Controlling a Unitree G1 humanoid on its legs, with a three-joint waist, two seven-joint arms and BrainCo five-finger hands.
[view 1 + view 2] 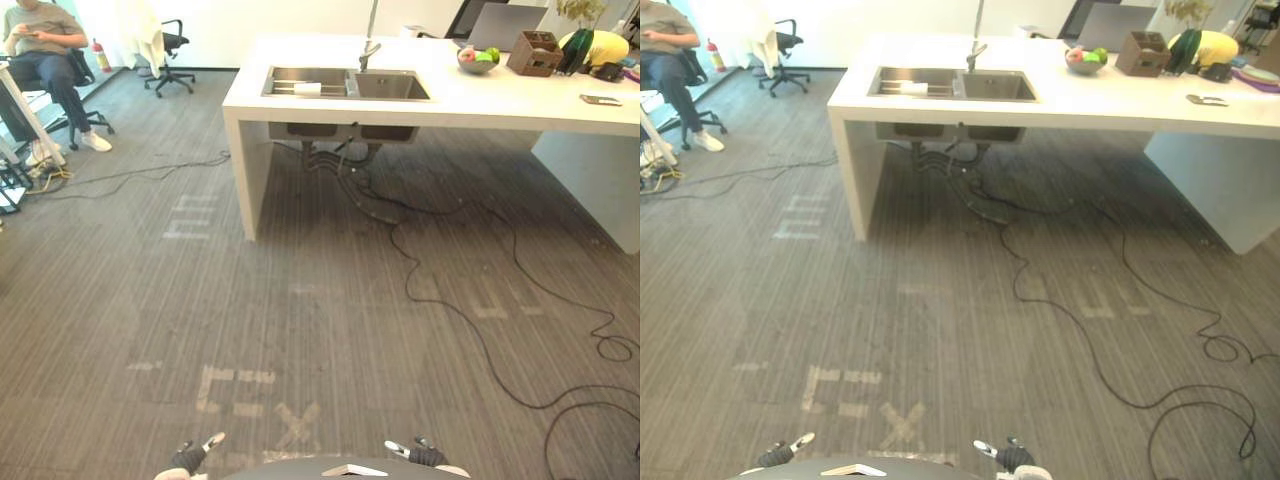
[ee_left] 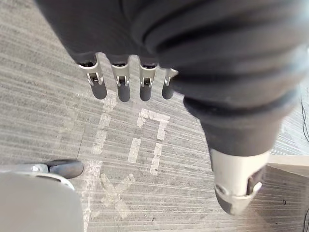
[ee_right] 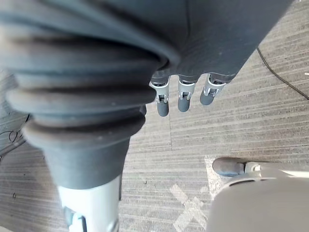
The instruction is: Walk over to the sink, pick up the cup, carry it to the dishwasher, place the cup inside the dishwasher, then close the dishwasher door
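A white cup (image 1: 307, 88) lies in the left basin of the steel double sink (image 1: 392, 86), set in a white counter (image 1: 480, 102) some way ahead across the carpet; the cup (image 1: 913, 88) shows in the right eye view too. My left hand (image 1: 190, 458) and right hand (image 1: 425, 455) hang low at my sides, far from the sink. In the left wrist view the left hand's fingers (image 2: 123, 83) point straight down over the carpet with nothing in them. The right hand's fingers (image 3: 181, 96) hang the same way, holding nothing.
A tap (image 1: 369, 45) stands behind the sink. The counter also carries a fruit bowl (image 1: 477, 60), a brown box (image 1: 534, 53) and a laptop (image 1: 505, 25). Black cables (image 1: 450, 290) trail over the floor from under the sink. A person (image 1: 45, 50) sits far left, beside an office chair (image 1: 165, 55).
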